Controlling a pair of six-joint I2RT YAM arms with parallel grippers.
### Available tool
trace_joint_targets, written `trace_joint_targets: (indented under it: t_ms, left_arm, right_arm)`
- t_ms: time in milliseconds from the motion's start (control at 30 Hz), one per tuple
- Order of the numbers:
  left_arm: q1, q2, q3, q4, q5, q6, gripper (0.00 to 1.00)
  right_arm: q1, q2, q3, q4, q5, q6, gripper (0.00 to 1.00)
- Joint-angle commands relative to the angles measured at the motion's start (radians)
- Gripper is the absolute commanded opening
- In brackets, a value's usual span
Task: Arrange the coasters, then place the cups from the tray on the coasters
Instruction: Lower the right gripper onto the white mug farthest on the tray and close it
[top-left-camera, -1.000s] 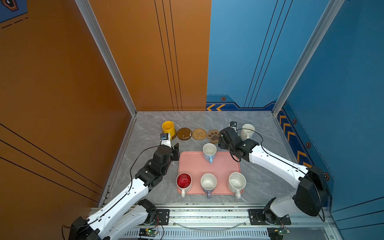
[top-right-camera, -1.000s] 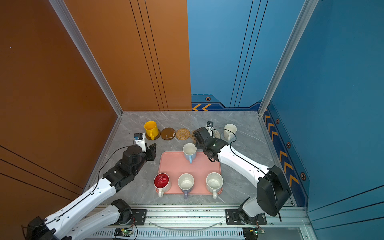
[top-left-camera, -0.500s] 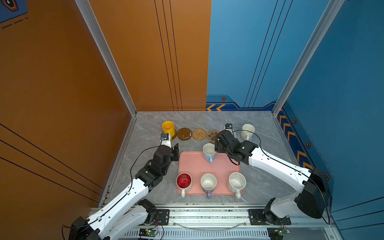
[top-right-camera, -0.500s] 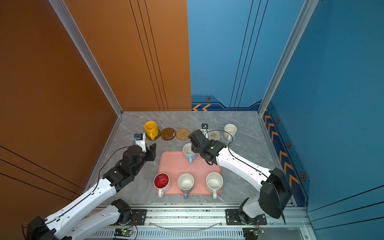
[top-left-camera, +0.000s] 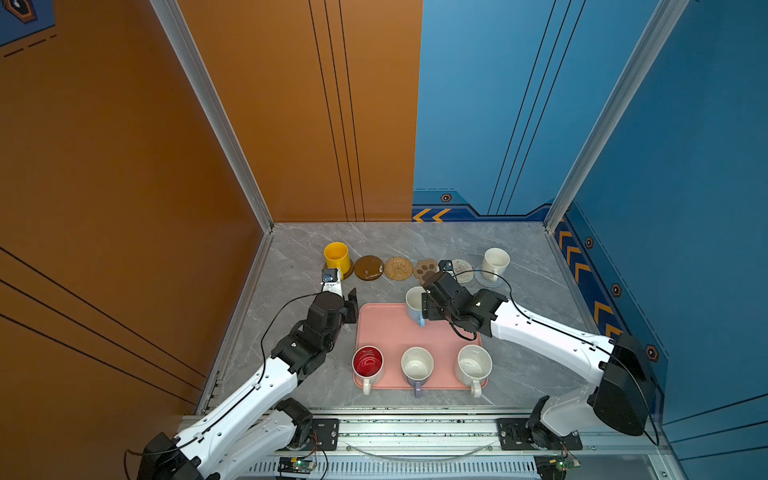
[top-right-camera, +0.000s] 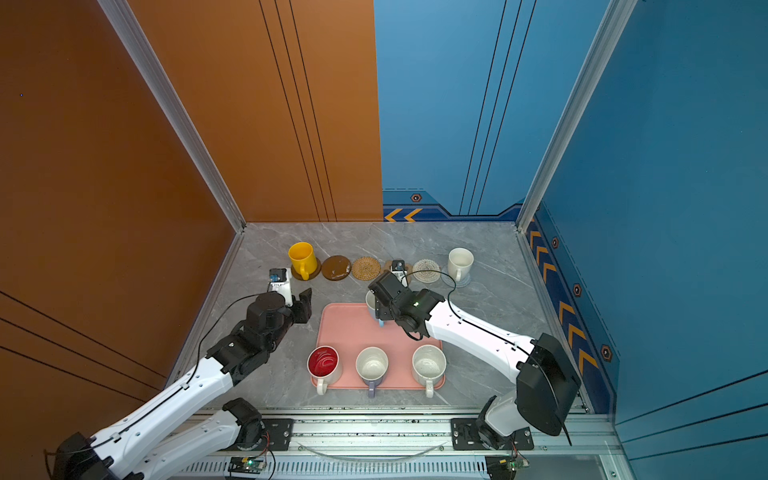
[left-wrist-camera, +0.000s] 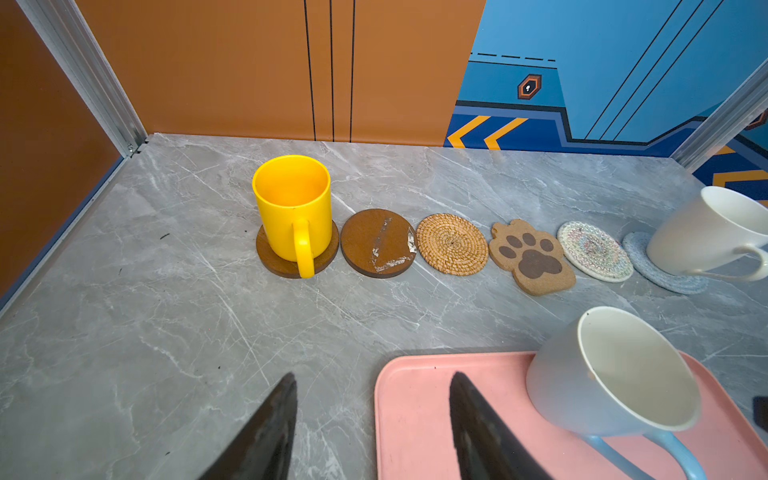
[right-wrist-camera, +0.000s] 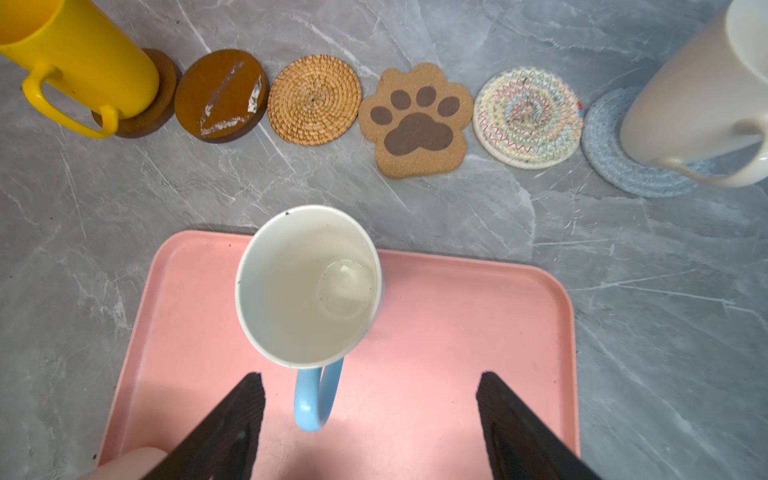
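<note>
Over the tray (right-wrist-camera: 457, 332), right gripper (right-wrist-camera: 370, 377) agape to the right of light blue cup (right-wrist-camera: 307, 286); left gripper (left-wrist-camera: 372, 375) agape.

yel mug (left-wrist-camera: 292, 208) on brn coaster (left-wrist-camera: 272, 266) | L claw (left-wrist-camera: 372, 376) spread, empty

A row on the grey marble bench (right-wrist-camera: 415, 208): glossy dark brown disc coaster (right-wrist-camera: 163, 106) (under the upright yellow mug (right-wrist-camera: 83, 54)), second brown disc (right-wrist-camera: 220, 102), tan woven round (right-wrist-camera: 314, 99), brown paw-shaped mat (right-wrist-camera: 415, 120), cream woven round (right-wrist-camera: 528, 118), light blue woven mat (right-wrist-camera: 611, 160) under the plain white mug (right-wrist-camera: 685, 95). Salmon-pink rectangular tray (right-wrist-camera: 457, 324) — light blue mug (right-wrist-camera: 307, 286) at its far edge; red-lined mug (top-left-camera: 368, 362), lavender mug (top-left-camera: 417, 366) and speckled white mug (top-left-camera: 473, 365) along the near rim.
</note>
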Motion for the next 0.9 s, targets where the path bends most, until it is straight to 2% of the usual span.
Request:
trace_joint_targets:
  t_ms: [0, 400, 867]
  left_arm:
    - [0.005, 0.003, -0.014, -0.003, -0.02, 0.013, 0.6]
    - [0.008, 0.012, -0.013, -0.005, -0.018, 0.012, 0.6]
    - [0.021, 0.01, -0.02, -0.006, -0.015, 0.012, 0.61]
  right_arm:
    - [0.016, 0.014, -0.02, -0.035, -0.028, 0.027, 0.79]
    - [0.03, 0.086, -0.005, -0.034, -0.064, 0.034, 0.78]
    - [0.032, 0.166, 0.038, -0.035, -0.082, 0.021, 0.67]
